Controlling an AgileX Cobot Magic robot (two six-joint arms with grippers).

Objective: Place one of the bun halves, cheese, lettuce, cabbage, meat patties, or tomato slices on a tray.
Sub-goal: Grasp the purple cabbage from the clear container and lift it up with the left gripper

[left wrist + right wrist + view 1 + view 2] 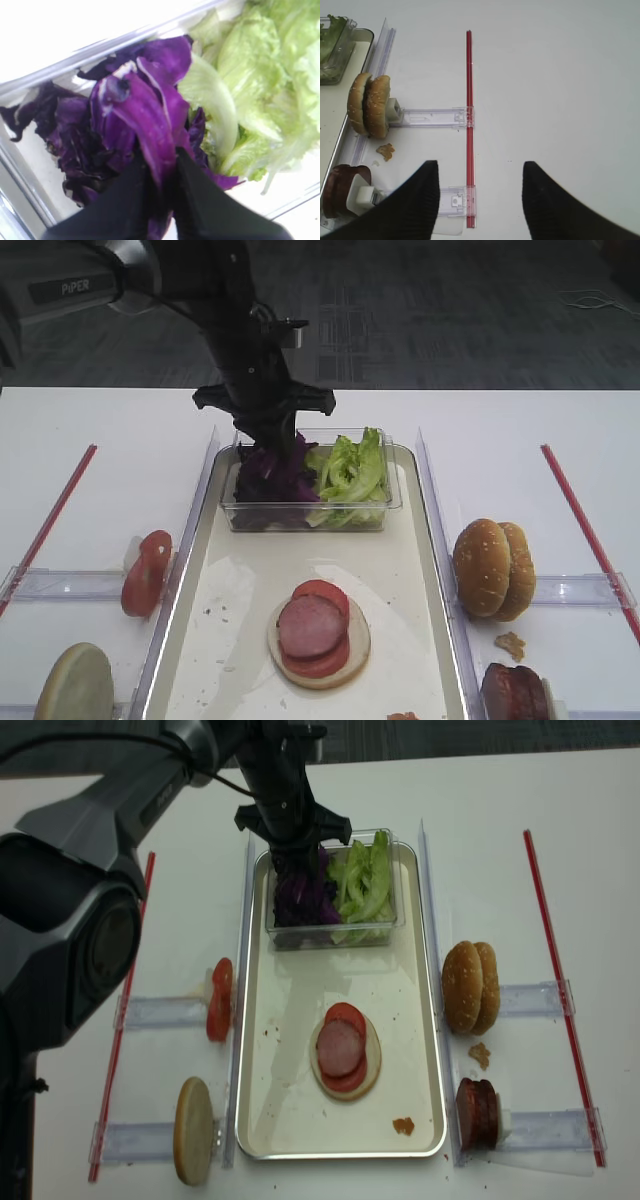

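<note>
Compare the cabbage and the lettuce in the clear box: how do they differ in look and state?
The cabbage is dark purple with pale ribs; the lettuce is frilly light green. The cabbage fills the box's left side in the high view, the lettuce its right. The left pincer is shut on a cabbage leaf, while nothing grips the lettuce. Both are leafy and share the clear plastic box at the tray's far end.

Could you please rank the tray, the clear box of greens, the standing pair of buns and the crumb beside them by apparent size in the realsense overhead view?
1. tray
2. clear box
3. bun pair
4. crumb
</note>
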